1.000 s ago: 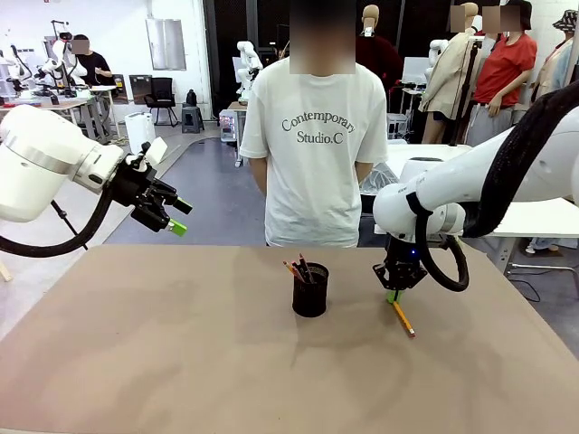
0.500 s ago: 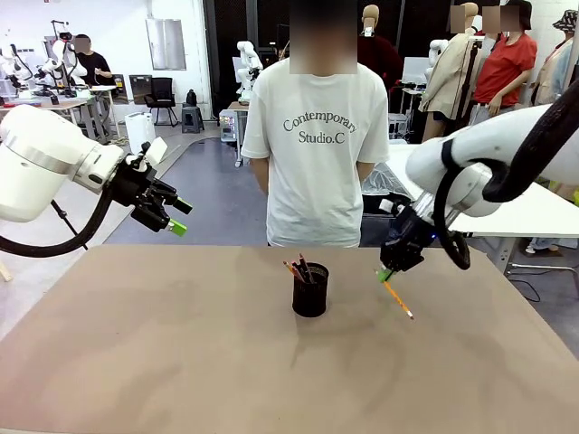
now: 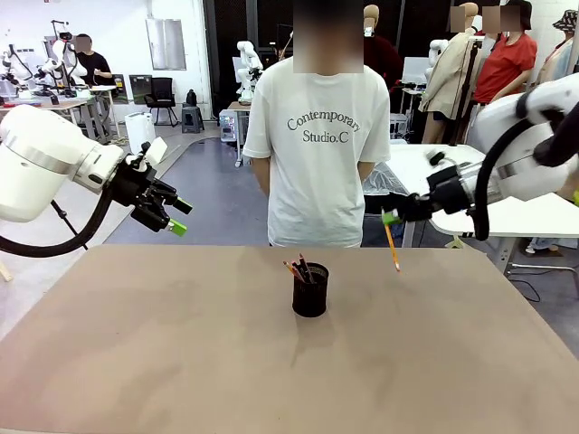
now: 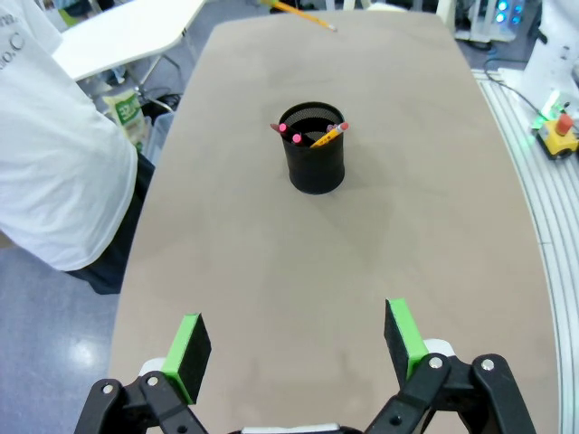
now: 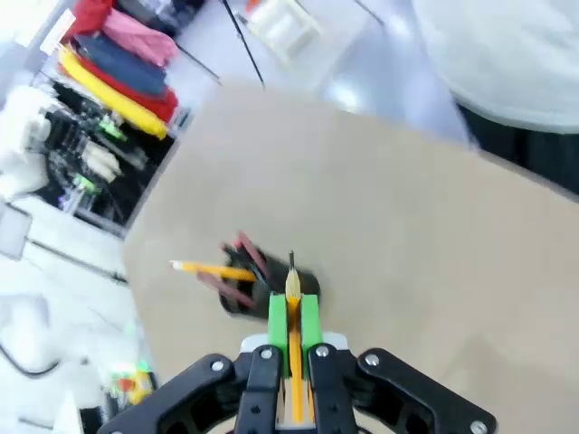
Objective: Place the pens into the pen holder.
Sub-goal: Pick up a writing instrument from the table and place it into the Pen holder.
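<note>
The black mesh pen holder (image 3: 310, 289) stands mid-table with pens (image 3: 298, 268) sticking out of it. In the left wrist view the holder (image 4: 316, 147) contains several red-tipped sticks and a yellow pencil (image 4: 327, 136). My right gripper (image 3: 391, 217) hangs above the table, right of the holder, shut on an orange-yellow pencil (image 3: 392, 249) that points down. The right wrist view has this pencil (image 5: 293, 307) clamped between the green pads (image 5: 310, 318), with the holder (image 5: 262, 289) below. My left gripper (image 3: 174, 217) is open and empty, high at the far left (image 4: 298, 344).
A person in a white T-shirt (image 3: 315, 136) stands at the far edge of the brown table (image 3: 181, 362), hands behind the back. White tables and other people are in the room beyond.
My right gripper has lifted the orange-yellow pencil off the table, rising while turning sideways. The left arm and the holder have not moved.
</note>
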Action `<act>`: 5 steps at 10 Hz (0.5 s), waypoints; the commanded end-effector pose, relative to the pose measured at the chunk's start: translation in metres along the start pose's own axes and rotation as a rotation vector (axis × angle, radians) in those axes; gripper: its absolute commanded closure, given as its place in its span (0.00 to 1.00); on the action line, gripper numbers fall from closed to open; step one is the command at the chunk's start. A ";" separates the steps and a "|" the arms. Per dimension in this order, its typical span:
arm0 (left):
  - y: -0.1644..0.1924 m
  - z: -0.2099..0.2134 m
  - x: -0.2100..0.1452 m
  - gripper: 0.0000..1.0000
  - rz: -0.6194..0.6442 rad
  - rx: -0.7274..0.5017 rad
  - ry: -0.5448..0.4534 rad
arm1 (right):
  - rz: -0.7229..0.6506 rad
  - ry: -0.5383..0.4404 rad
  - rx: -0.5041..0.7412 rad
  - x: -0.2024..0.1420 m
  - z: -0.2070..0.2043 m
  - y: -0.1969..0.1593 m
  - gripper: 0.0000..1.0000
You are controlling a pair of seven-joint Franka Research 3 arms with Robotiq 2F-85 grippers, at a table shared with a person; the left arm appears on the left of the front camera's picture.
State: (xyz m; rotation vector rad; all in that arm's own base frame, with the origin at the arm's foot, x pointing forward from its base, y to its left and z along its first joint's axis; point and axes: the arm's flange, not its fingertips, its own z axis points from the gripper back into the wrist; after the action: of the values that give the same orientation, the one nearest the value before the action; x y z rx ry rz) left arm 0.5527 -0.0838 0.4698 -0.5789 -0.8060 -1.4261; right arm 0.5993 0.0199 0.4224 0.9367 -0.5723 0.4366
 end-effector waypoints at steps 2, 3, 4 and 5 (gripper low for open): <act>-0.001 0.002 0.000 0.00 0.002 -0.007 -0.005 | 0.116 -0.290 0.075 -0.033 0.021 0.023 1.00; -0.001 0.002 0.000 0.00 0.002 -0.007 -0.005 | 0.230 -0.285 0.054 -0.041 0.028 0.025 1.00; -0.001 0.002 0.000 0.00 0.002 -0.007 -0.005 | 0.282 -0.333 0.042 -0.045 0.035 0.026 1.00; -0.001 0.002 0.000 0.00 0.002 -0.007 -0.005 | 0.294 -0.393 0.022 -0.050 0.040 0.026 1.00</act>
State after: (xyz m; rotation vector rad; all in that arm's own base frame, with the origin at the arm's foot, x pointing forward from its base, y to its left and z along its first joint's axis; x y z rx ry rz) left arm 0.5527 -0.0838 0.4698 -0.5790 -0.8058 -1.4260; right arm 0.5468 -0.0079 0.4334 0.9786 -0.9884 0.5136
